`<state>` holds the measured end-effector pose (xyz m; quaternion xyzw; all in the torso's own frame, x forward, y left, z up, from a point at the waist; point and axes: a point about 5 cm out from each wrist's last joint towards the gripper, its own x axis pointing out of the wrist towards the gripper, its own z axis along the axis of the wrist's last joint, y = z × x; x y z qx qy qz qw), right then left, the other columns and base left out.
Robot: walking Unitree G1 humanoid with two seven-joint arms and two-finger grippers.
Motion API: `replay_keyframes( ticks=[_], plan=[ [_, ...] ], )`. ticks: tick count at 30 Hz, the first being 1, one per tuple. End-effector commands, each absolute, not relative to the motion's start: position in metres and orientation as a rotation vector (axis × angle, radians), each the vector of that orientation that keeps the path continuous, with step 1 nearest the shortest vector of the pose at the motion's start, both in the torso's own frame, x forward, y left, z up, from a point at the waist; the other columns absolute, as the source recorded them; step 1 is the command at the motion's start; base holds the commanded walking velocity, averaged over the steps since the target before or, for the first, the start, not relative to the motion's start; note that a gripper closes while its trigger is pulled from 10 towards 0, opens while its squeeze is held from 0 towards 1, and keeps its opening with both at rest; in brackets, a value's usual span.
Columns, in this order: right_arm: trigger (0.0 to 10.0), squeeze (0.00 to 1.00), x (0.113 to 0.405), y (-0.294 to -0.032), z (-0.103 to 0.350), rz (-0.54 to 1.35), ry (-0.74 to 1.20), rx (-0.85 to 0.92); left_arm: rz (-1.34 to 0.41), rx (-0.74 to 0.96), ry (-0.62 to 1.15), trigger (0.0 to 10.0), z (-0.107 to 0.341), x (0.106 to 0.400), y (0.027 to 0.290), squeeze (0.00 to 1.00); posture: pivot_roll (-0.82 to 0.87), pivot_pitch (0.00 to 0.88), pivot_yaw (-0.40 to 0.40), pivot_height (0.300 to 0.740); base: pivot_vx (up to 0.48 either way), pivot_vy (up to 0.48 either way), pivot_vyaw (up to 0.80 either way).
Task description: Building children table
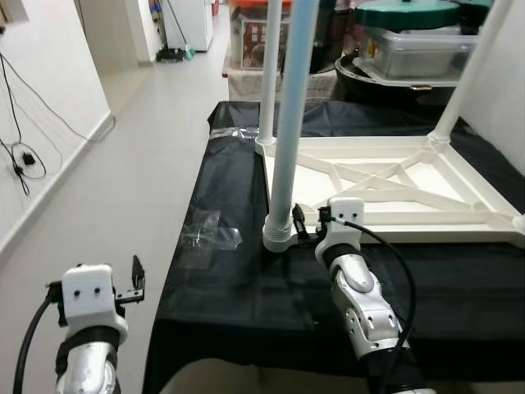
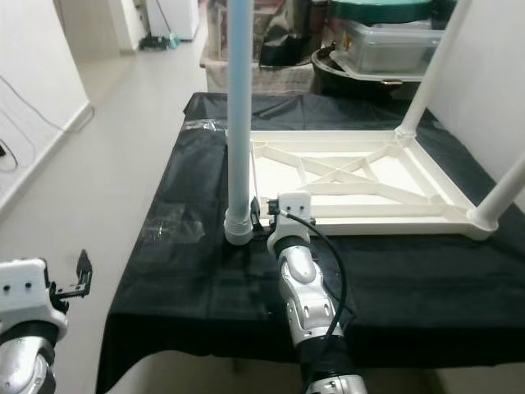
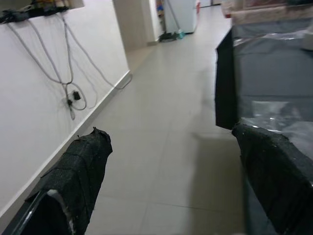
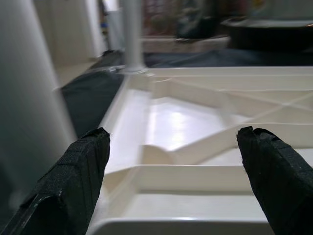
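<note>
Tabletop (image 1: 385, 185): lay upside down on the black-covered surface (image 1: 238, 279), white legs (image 1: 289, 123) standing up from its corners.
My right gripper (image 4: 171, 161): spread wide at the tabletop's near edge, just beside the nearest leg.
My left gripper (image 3: 171, 161): spread wide over the floor (image 3: 166, 122), off the surface's left side.

Silver jointed arms, white wrist blocks with black screws, black cables, textured black fingers (image 4: 73, 191)
</note>
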<state>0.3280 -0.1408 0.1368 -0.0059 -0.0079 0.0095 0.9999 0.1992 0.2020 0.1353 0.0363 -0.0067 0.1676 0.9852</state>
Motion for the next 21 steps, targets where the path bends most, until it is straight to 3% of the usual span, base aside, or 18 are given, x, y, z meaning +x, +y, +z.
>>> replay_keyframes(
  ticks=[1,7,13,20,21],
  plan=[
    [10.0,0.00,0.332,-0.155,0.136,-0.058,-0.009,-0.043,0.320,0.058,0.004,10.0,0.133,0.198,0.199,0.00,0.11,0.003,-0.005,0.740,0.000,0.000,0.00],
    [10.0,0.00,0.341,-0.175,0.139,-0.095,0.001,-0.065,0.303,0.049,0.014,10.0,0.130,0.198,0.196,0.00,0.11,0.006,-0.007,0.740,0.000,0.000,0.00],
    [10.0,0.00,0.355,-0.182,0.145,0.301,0.054,0.044,0.144,-0.015,0.071,10.0,0.117,0.192,0.172,0.00,0.10,0.012,-0.004,0.740,0.000,0.000,0.00],
    [10.0,0.00,0.361,-0.194,0.161,0.467,0.049,-0.012,0.014,-0.076,0.094,10.0,0.112,0.184,0.149,0.00,0.10,0.015,-0.008,0.740,0.000,0.000,0.00],
    [10.0,1.00,0.361,-0.202,0.171,0.572,0.048,-0.026,-0.033,-0.060,0.103,10.0,0.109,0.181,0.141,0.00,0.10,0.015,-0.008,0.740,0.000,0.000,0.00]
  ],
)
